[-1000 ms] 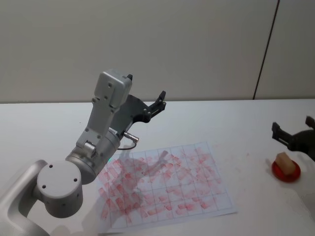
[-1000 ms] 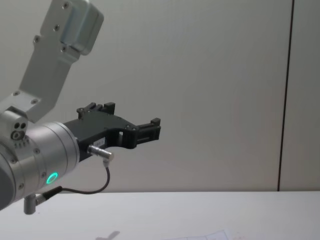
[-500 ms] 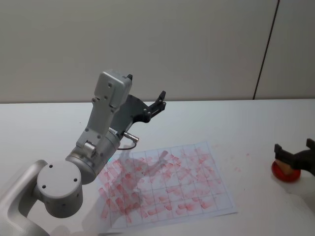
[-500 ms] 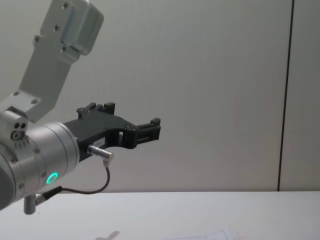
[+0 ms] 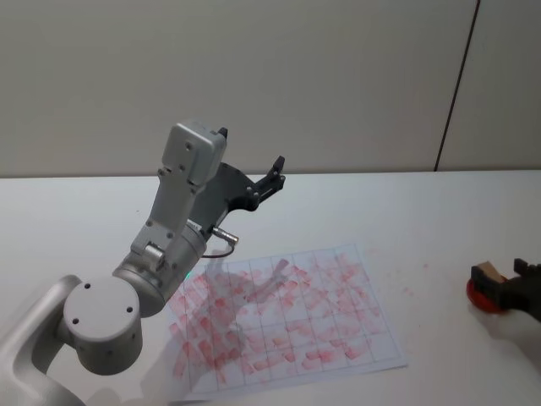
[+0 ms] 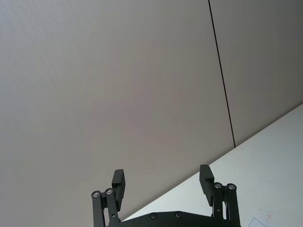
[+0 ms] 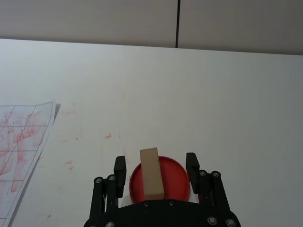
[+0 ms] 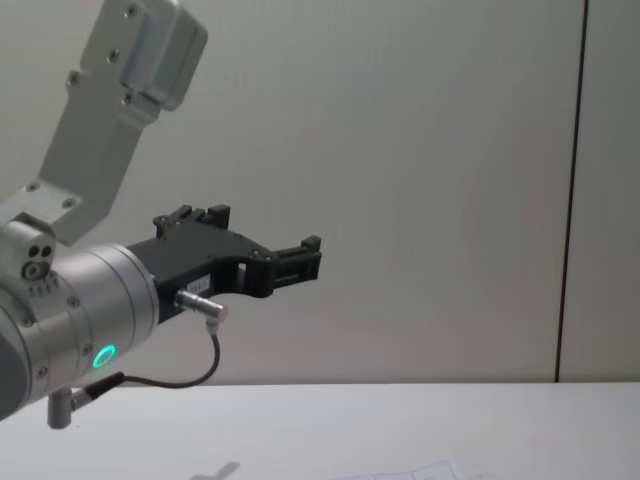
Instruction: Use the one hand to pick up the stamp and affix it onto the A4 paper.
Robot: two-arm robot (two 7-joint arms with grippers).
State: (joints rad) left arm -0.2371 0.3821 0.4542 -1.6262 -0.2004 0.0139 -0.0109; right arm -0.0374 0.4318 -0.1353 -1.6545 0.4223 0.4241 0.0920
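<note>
Two wide-spread fingers of the black right claw (image 7: 154, 164) flank the small tan wooden stamp (image 7: 151, 176) on its round red pad (image 7: 176, 182); red-smudged white A4 paper (image 7: 21, 142) lies well to that claw's left, partly cut off; the left claw (image 6: 161, 171) gapes aloft.

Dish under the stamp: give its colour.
Red. The dish shows best in the right wrist view, beneath the stamp.

The A4 paper (image 5: 287, 317) lies near the table's (image 5: 406, 211) front edge, about midway. Well to its right, by the right edge, the stamp (image 7: 151, 172) stands on the ink pad (image 7: 176, 178), between the right gripper's (image 7: 155, 162) fingers (image 7: 120, 165).
</note>
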